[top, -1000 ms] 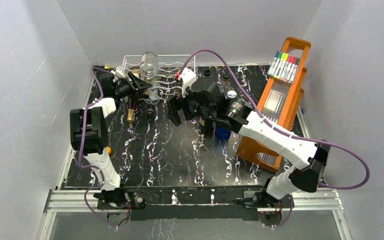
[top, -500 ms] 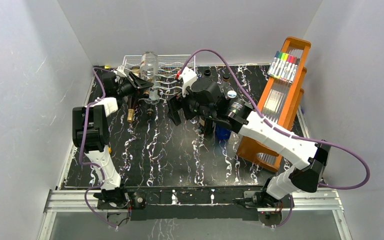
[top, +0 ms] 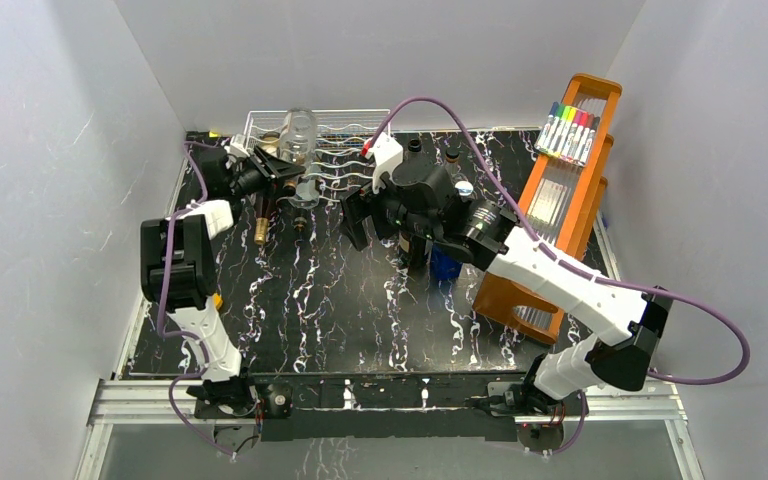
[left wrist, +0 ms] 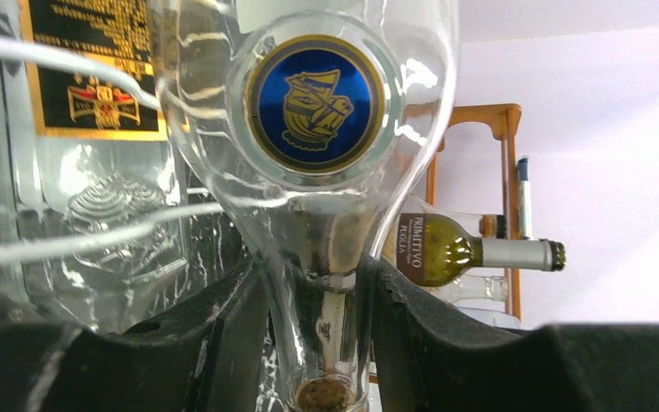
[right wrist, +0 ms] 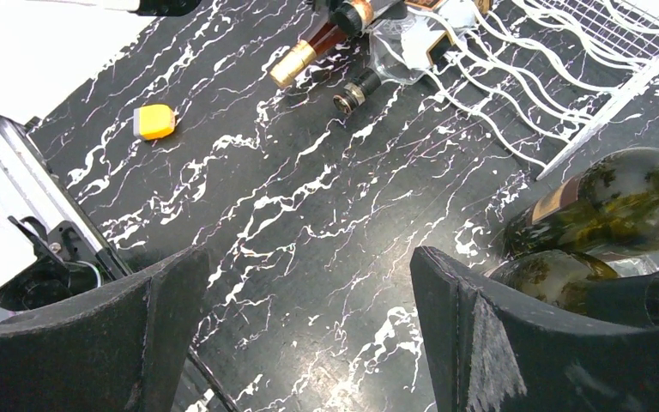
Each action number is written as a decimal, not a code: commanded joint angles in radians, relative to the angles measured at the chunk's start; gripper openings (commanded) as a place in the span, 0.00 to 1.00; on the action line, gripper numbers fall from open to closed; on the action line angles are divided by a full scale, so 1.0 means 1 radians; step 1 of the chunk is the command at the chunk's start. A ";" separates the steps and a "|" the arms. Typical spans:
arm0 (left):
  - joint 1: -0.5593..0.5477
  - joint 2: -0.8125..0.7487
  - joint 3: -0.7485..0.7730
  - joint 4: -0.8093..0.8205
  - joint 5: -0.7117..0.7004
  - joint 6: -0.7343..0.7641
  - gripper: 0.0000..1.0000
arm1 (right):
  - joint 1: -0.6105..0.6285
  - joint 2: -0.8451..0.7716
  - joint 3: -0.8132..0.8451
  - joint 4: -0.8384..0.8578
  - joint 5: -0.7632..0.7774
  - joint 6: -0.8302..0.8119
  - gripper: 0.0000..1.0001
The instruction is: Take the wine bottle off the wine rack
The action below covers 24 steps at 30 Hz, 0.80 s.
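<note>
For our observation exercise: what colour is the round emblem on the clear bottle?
The emblem is blue with a gold ship; left wrist view shows it best.

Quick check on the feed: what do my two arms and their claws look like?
Both arms, left arm and right arm, have white shell links with black joint housings. A purple cable loops along each. The left claw and right claw are broad, matte black wedges; a white block sits on the right wrist.

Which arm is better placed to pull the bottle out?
Left. The left claw is shut on the neck of the wine bottle at the wine rack; the right claw hangs open over the table.
</note>
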<state>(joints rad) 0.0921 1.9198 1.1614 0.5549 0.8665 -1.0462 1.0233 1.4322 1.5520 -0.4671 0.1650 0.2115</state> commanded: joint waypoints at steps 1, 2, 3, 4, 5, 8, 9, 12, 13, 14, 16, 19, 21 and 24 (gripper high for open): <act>0.016 -0.178 -0.013 0.106 0.096 -0.014 0.00 | 0.004 -0.047 -0.007 0.067 0.023 0.005 0.98; 0.017 -0.194 -0.021 0.108 0.102 -0.014 0.00 | 0.004 -0.046 -0.007 0.068 0.024 0.005 0.98; 0.018 -0.209 -0.029 0.106 0.109 -0.013 0.00 | 0.004 -0.045 -0.007 0.071 0.025 0.004 0.98; 0.018 -0.226 -0.034 0.097 0.114 -0.008 0.00 | 0.004 -0.044 -0.007 0.072 0.027 0.001 0.98; 0.018 -0.241 -0.039 0.084 0.118 0.000 0.00 | 0.004 -0.043 -0.007 0.074 0.027 -0.002 0.98; 0.018 -0.284 -0.051 0.030 0.131 0.026 0.00 | 0.004 -0.037 -0.010 0.076 0.030 -0.010 0.98; 0.019 -0.298 -0.056 0.017 0.134 0.035 0.00 | 0.004 -0.035 -0.010 0.076 0.031 -0.013 0.98; 0.019 -0.340 -0.071 -0.013 0.144 0.048 0.00 | 0.005 -0.031 -0.012 0.083 0.032 -0.017 0.98; 0.019 -0.352 -0.075 -0.018 0.151 0.047 0.00 | 0.004 -0.029 -0.012 0.085 0.031 -0.018 0.98; 0.019 -0.365 -0.079 -0.023 0.159 0.046 0.00 | 0.006 -0.028 -0.012 0.085 0.031 -0.019 0.98; 0.018 -0.395 -0.092 -0.034 0.170 0.049 0.00 | 0.005 -0.025 -0.012 0.087 0.030 -0.021 0.98; 0.018 -0.450 -0.108 -0.078 0.175 0.076 0.00 | 0.006 -0.020 -0.013 0.090 0.035 -0.025 0.98; 0.019 -0.487 -0.111 -0.144 0.169 0.116 0.00 | 0.006 -0.018 -0.020 0.101 0.047 -0.035 0.98; 0.017 -0.544 -0.116 -0.271 0.164 0.201 0.00 | 0.006 -0.024 -0.050 0.138 0.072 -0.088 0.98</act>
<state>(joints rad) 0.1135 1.5528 1.0061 0.2646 0.9215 -0.9825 1.0233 1.4220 1.5364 -0.4294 0.1932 0.1902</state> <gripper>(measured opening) 0.402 0.981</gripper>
